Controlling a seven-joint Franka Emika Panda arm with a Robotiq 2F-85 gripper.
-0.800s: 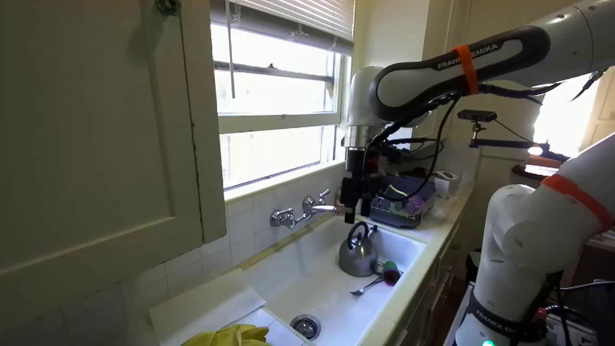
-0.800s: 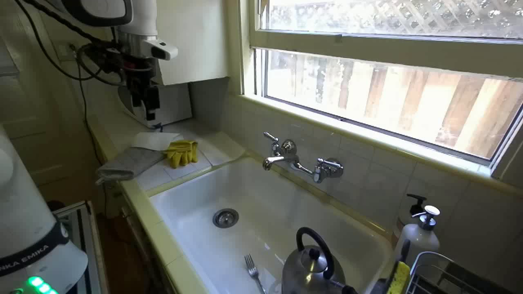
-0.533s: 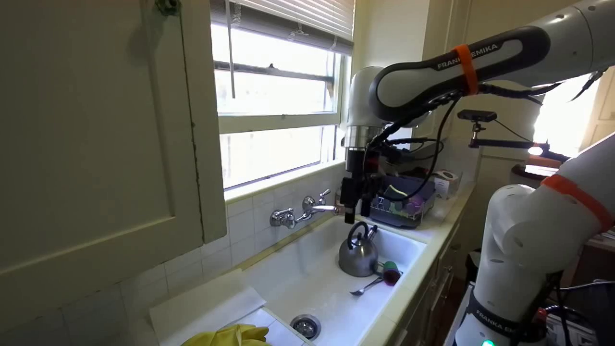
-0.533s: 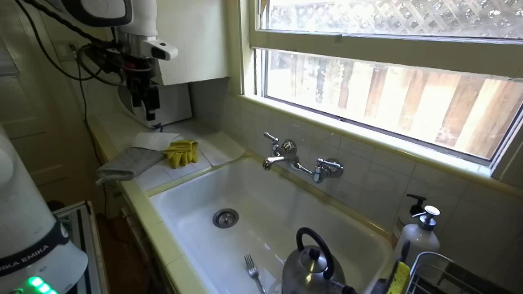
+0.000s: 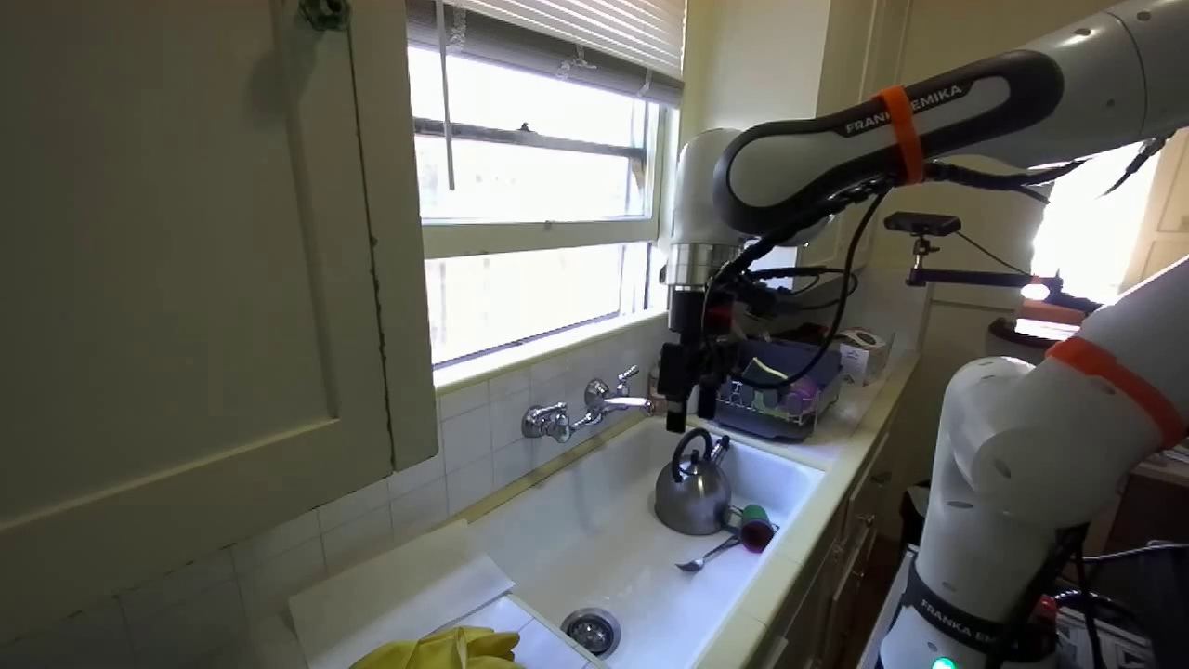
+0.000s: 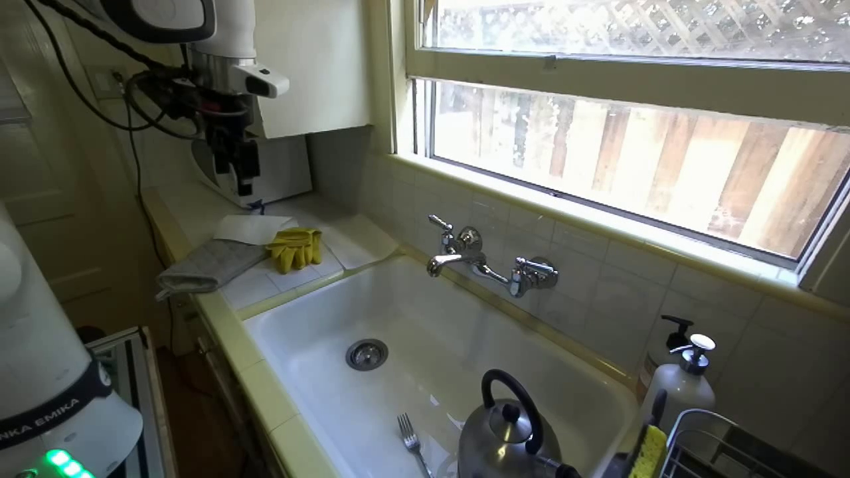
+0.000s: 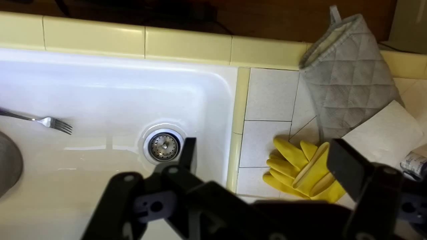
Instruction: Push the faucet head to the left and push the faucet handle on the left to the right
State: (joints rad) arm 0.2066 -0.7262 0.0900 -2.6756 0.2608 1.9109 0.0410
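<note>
1. The gripper hangs in the air, its two fingers well apart, with nothing held between them; the wrist view shows the drain toward nine o'clock and yellow gloves toward four.
2. The faucet head, outside the wrist view, is well apart from the gripper, between three and four o'clock of it in an exterior view. Shiny and metallic, it should be stiff, smooth and hardly fragile. It probably swings sideways with modest drag, so a side push near its free tip would give best leverage; a pressing fingertip could skid.
3. The left handle lies at twelve o'clock from the head, apart from it. It too looks rigid and slick; pressing near its outer end seems wisest, and it may turn more stubbornly than the head swings.
4. The kettle stands in the sink, between five and six o'clock from the head, seemingly clear of a leftward push.
</note>
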